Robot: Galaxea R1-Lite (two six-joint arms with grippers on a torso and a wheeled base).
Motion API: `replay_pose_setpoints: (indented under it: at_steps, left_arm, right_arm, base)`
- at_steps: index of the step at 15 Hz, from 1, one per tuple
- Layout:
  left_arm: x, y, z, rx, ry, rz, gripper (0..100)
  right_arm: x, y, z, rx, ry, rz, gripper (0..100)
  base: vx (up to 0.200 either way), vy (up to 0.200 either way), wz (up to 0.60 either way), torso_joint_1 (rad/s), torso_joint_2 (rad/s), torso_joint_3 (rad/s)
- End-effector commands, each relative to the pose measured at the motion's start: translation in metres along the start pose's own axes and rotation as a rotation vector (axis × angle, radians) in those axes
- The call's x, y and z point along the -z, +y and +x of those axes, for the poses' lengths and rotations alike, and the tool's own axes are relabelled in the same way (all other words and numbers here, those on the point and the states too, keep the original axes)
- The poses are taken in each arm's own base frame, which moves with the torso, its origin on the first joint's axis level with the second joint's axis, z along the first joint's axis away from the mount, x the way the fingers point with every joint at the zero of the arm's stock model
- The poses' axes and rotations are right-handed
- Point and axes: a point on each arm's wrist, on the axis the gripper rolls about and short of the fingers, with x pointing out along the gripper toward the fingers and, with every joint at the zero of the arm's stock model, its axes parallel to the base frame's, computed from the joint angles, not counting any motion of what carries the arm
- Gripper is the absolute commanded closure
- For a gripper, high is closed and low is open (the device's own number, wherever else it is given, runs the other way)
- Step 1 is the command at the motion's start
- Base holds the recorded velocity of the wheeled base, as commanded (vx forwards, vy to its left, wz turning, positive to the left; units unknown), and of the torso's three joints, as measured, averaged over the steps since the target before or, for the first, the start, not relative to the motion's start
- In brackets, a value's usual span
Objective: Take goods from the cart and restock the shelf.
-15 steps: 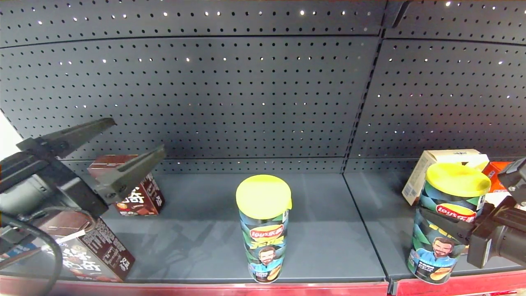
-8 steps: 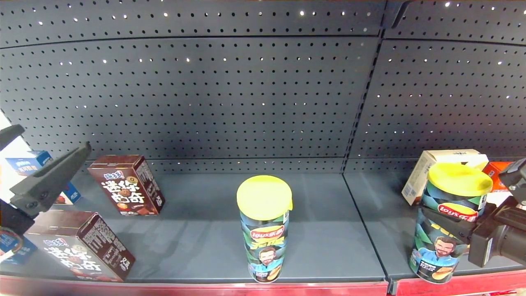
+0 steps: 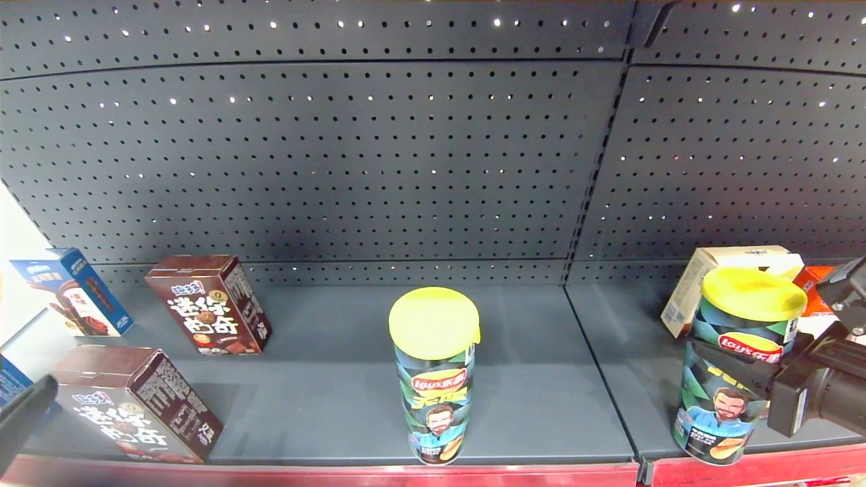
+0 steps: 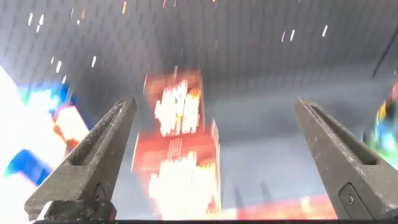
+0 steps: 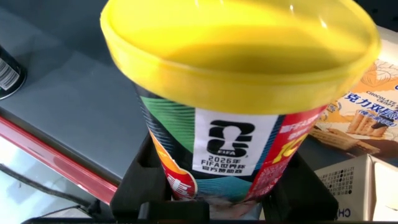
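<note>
Head view: right gripper (image 3: 734,372) clamps a yellow-lidded chip can (image 3: 751,318); left gripper (image 4: 216,106) gapes empty

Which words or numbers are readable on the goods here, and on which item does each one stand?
"2026": white label of the held chip can, in the right gripper.
Middle chip can: red logo, lettering too small to read surely.
Rear brown box, front brown box: white characters, too small.
Blue box: too small.
</note>
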Motion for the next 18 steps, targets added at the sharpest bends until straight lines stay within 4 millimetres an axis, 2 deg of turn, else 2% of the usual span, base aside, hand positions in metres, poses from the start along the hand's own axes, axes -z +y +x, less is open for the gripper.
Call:
replay_pose_setpoints:
  at_steps: [1,4,7,9,12,15,18]
  left_arm:
    - [0.011,0.003,-0.037,-0.024,-0.054,-0.005,0]
    - [0.032,0.002,-0.049,-0.085,-0.048,-0.002,0]
    - [0.062,0.000,-0.060,-0.082,-0.004,-0.011,0]
    - [0.074,0.000,-0.065,-0.070,0.033,-0.024,0]
    - [0.090,-0.002,-0.062,-0.035,0.087,-0.045,0]
    - [0.109,-0.004,-0.058,-0.008,0.123,-0.027,0]
    - [0.109,-0.007,-0.058,0.111,0.126,-0.047,0]
  right_arm:
    - [0.001,0.000,0.002,-0.002,0.005,0.000,100]
    - [0.000,0.000,0.002,-0.004,0.004,0.000,100]
    - [-0.002,0.000,0.001,0.001,-0.003,-0.001,100]
    - [-0.005,-0.001,0.002,0.002,-0.015,-0.003,100]
    - [-0.011,-0.003,0.006,0.002,-0.026,-0.005,100]
    - [-0.015,-0.003,0.000,0.008,-0.054,-0.009,100]
    - [-0.020,-0.004,0.003,0.009,-0.062,-0.009,100]
  base:
    - [0.000,0.000,0.00,0.000,0.00,0.000]
    - [0.000,0.000,0.00,0.000,0.00,0.000]
    - [0.000,0.000,0.00,0.000,0.00,0.000]
    - [0.000,0.000,0.00,0.000,0.00,0.000]
    - [0.000,0.000,0.00,0.000,0.00,0.000]
    - [0.000,0.000,0.00,0.000,0.00,0.000]
    - [0.000,0.000,0.00,0.000,0.00,0.000]
